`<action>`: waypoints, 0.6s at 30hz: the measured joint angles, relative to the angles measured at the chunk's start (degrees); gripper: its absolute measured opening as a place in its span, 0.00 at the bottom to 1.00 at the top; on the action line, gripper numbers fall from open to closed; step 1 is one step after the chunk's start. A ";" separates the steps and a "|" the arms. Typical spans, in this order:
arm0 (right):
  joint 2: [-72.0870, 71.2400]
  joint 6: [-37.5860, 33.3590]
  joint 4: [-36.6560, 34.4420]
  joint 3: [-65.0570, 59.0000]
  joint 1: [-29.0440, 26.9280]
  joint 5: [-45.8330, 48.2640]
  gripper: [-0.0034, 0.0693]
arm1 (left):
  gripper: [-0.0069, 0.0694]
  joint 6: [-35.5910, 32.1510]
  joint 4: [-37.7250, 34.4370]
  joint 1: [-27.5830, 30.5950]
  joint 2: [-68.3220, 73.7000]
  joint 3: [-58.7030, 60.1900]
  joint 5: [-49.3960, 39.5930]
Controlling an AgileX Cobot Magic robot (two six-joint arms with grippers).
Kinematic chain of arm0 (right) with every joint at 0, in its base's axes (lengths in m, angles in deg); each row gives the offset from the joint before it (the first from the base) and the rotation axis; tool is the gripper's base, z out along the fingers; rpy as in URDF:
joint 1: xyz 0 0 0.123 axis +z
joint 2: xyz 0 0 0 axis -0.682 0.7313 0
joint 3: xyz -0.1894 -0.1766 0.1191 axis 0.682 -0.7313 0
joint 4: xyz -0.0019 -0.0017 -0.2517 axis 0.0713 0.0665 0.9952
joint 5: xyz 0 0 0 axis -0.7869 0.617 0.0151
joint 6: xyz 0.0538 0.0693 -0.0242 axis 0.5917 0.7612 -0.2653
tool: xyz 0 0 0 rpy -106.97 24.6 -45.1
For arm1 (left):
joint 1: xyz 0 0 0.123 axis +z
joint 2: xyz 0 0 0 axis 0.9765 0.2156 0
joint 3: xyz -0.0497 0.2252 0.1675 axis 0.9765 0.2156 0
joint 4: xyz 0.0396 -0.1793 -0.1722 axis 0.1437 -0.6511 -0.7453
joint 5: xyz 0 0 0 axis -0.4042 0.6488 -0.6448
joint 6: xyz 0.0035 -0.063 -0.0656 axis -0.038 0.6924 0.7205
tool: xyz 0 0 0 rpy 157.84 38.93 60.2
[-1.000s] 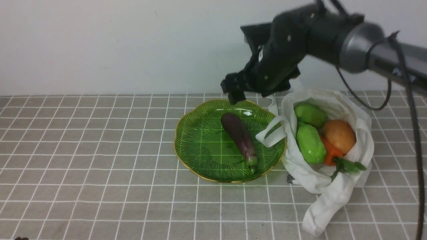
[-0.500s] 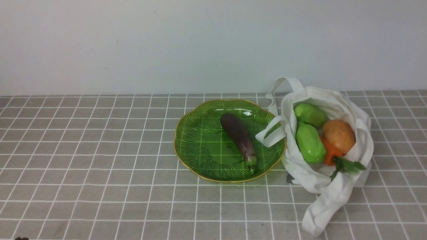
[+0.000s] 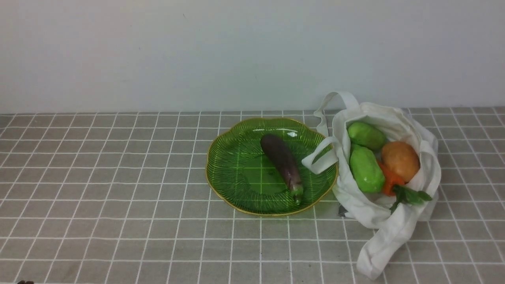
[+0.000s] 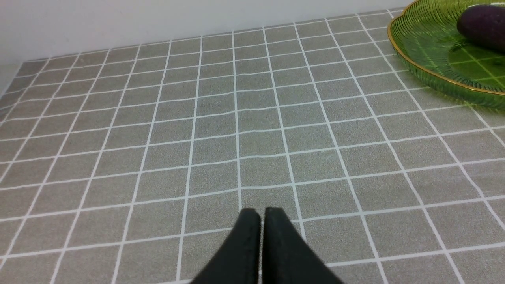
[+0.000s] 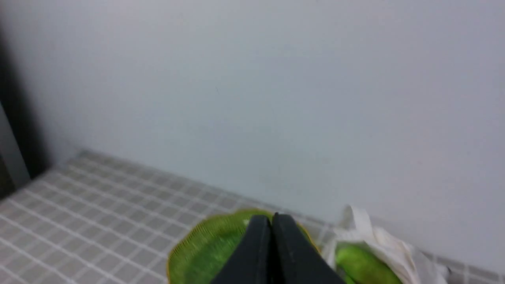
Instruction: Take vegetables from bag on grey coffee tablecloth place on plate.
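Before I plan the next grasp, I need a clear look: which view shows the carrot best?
The front view: the carrot shows its orange body and leaves in the bag. Neither wrist view shows it.

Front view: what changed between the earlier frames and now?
The dark right tool, above the plate's far edge a second ago, has withdrawn out of the front view; its jaws, spread then, are now shut, holding nothing. Unmoved: slim purple eggplant on the ribbed green glass plate; white cloth bag with its vegetables.
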 joint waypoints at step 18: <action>-7.95 -0.16 0.43 -16.04 0.00 -11.44 0.03 | 0.08 0.00 0.00 0.00 0.00 0.00 0.00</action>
